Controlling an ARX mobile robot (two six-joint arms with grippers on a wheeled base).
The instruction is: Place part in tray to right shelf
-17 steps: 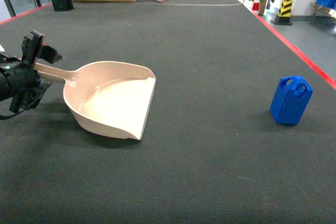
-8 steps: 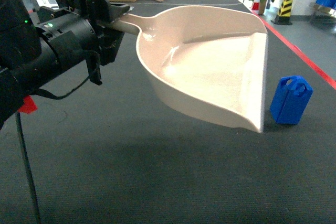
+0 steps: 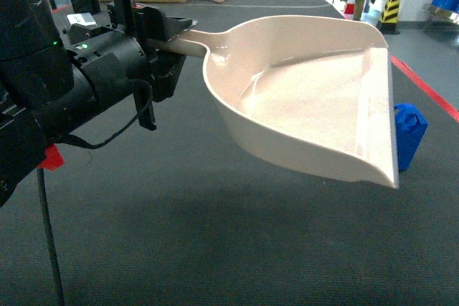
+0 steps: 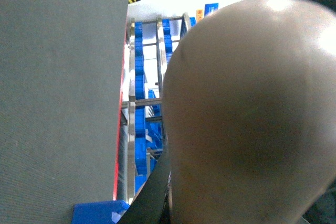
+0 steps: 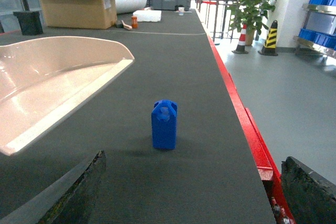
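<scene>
Your left gripper (image 3: pixel 174 34) is clamped on the tray (image 3: pixel 308 98) by its handle, holding it lifted off the dark mat (image 3: pixel 215 249), tilted, with the wide flat lip toward the part (image 5: pixel 164 124). Take the part as your landmark. It stands upright on the mat, handle cut-out at the top, near the red edge strip (image 5: pixel 247 119). From the head camera the tray's lip corner overlaps it and hides its left side; the right wrist camera shows clear mat between the two, so they are apart. The tray sits to the part's left in both views.

Your right gripper (image 5: pixel 194 192): only two dark fingertips show at the bottom corners of its wrist view, spread wide, nothing between them, the part ahead of the gap.

Behind the part, cardboard boxes (image 5: pixel 79 3) at the mat's far end; a potted plant (image 5: pixel 254 3) and striped cone off the mat. The left wrist view, mostly filled by the tray's underside, shows a steel rack with blue crates (image 4: pixel 139 103).
</scene>
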